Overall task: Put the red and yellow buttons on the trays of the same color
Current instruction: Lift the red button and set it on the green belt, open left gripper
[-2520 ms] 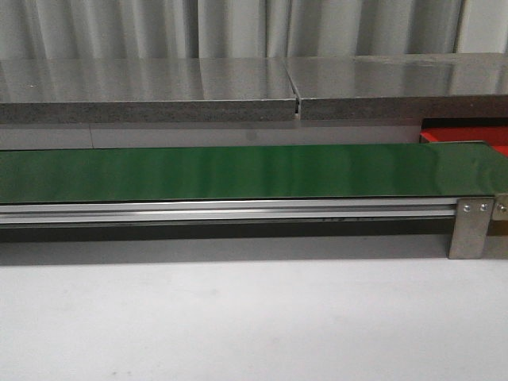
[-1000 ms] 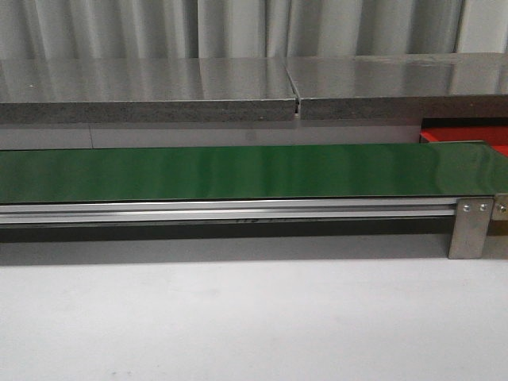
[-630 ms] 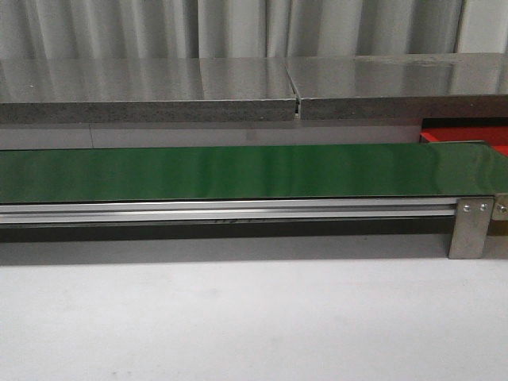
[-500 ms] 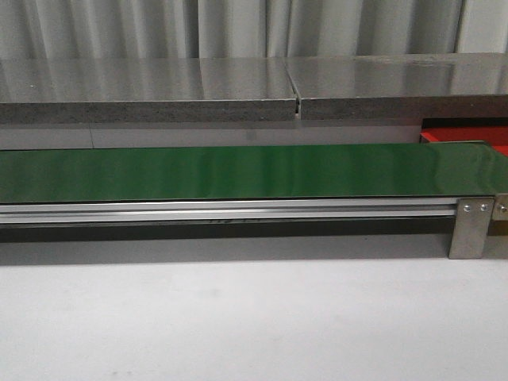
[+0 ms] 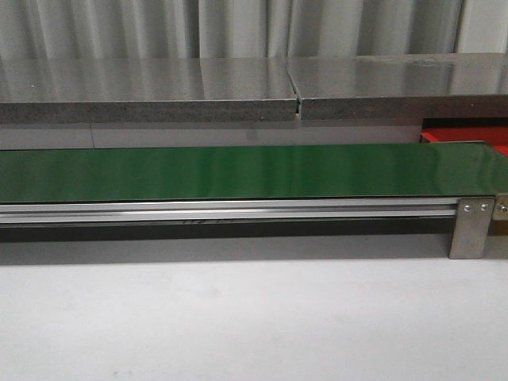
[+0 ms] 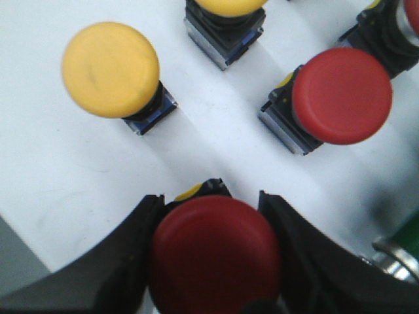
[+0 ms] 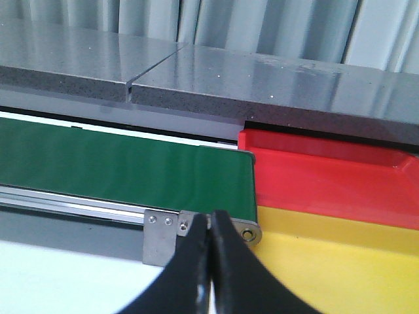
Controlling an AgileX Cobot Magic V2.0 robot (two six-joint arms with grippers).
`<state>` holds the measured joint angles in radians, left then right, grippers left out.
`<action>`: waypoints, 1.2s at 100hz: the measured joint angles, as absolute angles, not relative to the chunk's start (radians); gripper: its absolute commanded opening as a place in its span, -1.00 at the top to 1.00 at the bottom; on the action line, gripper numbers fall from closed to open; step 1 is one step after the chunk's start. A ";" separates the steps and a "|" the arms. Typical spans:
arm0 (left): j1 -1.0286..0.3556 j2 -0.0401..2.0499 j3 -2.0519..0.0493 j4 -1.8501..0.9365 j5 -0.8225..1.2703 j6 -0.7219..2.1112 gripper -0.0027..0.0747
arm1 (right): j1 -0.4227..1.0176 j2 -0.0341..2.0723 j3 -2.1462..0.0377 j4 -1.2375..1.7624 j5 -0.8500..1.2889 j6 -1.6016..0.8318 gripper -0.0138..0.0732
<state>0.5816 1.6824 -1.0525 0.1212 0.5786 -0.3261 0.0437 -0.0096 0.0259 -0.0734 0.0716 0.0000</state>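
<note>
Red button (image 6: 213,252) is seen in the left wrist view between the two dark fingers (image 6: 121,261) of the left gripper (image 6: 213,261). The fingers are set close on both sides of its domed cap, so the button is held by them. Under the cap a small part of its dark body with a yellow mark is visible. The button is held above a white surface (image 6: 59,176).

On the same surface other buttons are placed. A yellow button (image 6: 111,69) stands upright, apart from the held one. A second red button (image 6: 340,95) stands on the other side, also apart. A further yellow cap (image 6: 229,5) and one more red cap (image 6: 411,13) are cut by the picture edge.

In the right wrist view the fingers of the right gripper (image 7: 211,261) are pressed together, and nothing is held between them. Beyond them the end of the green belt (image 7: 118,167) is seen with its metal bracket (image 7: 163,235). Just beside the belt end a red tray (image 7: 327,180) is placed, and a yellow tray (image 7: 340,261) lies touching it on the nearer side. Both trays are shown without buttons in the visible part.

In the front view the green belt (image 5: 238,171) runs across the table (image 5: 238,325), and only a corner of the red tray (image 5: 468,136) is visible behind its right end. No gripper is seen in this view. A grey stone ledge (image 5: 159,87) lies behind the belt.
</note>
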 measured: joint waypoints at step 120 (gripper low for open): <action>0.191 1.733 -1.378 0.098 0.768 0.092 0.98 | 0.044 -0.010 0.026 -0.073 0.072 0.000 0.82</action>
<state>0.1914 1.7328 -1.3776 0.0977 0.7685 0.0918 0.0437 -0.0096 0.0259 -0.0734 0.0716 0.0000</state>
